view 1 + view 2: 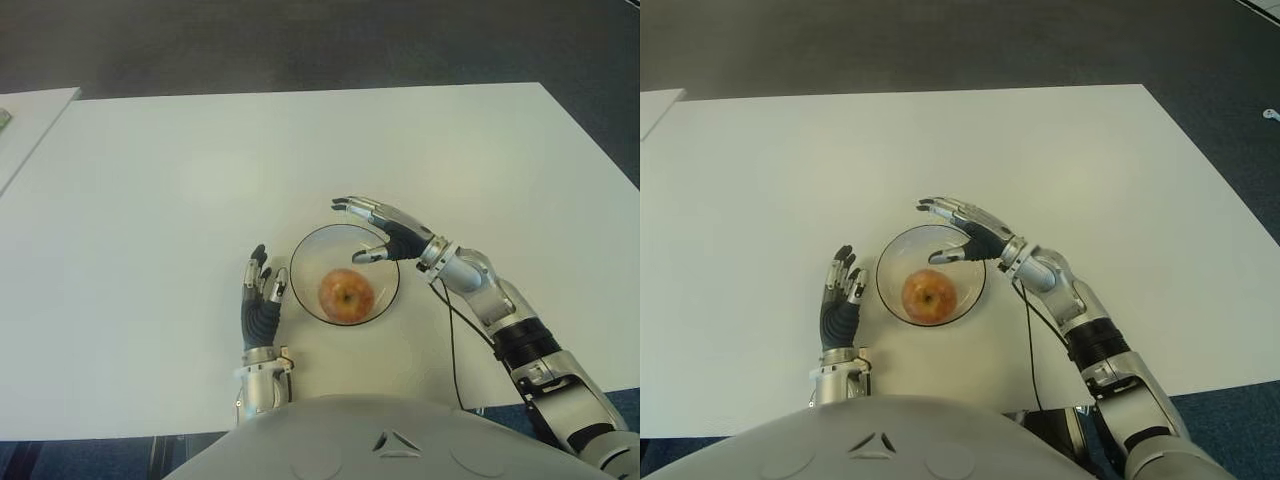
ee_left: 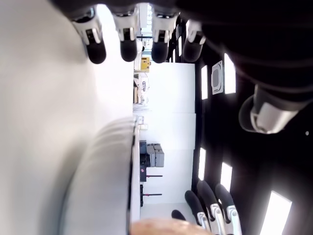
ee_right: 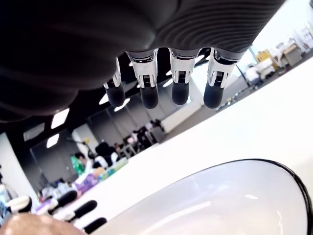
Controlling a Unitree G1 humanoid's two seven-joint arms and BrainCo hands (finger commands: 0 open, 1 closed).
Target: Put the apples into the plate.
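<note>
Your one visible apple (image 1: 346, 294) sits inside the plate (image 1: 311, 248), a clear, dark-rimmed dish near the desk's (image 1: 300, 150) front edge, just ahead of the robot's torso. Your right hand (image 1: 385, 227) hovers over the plate's far right rim, fingers (image 3: 148, 95) extended and spread, holding nothing. Your left hand (image 1: 260, 300) shows just to the left of the plate, fingers (image 2: 128, 46) straight and relaxed, also empty. You have wide bare desk surface to the left, right and beyond the plate; the far edge and both side edges are well apart from it. A second white surface (image 1: 25, 120) shows beyond the left edge. You have no legible writing or labels.
</note>
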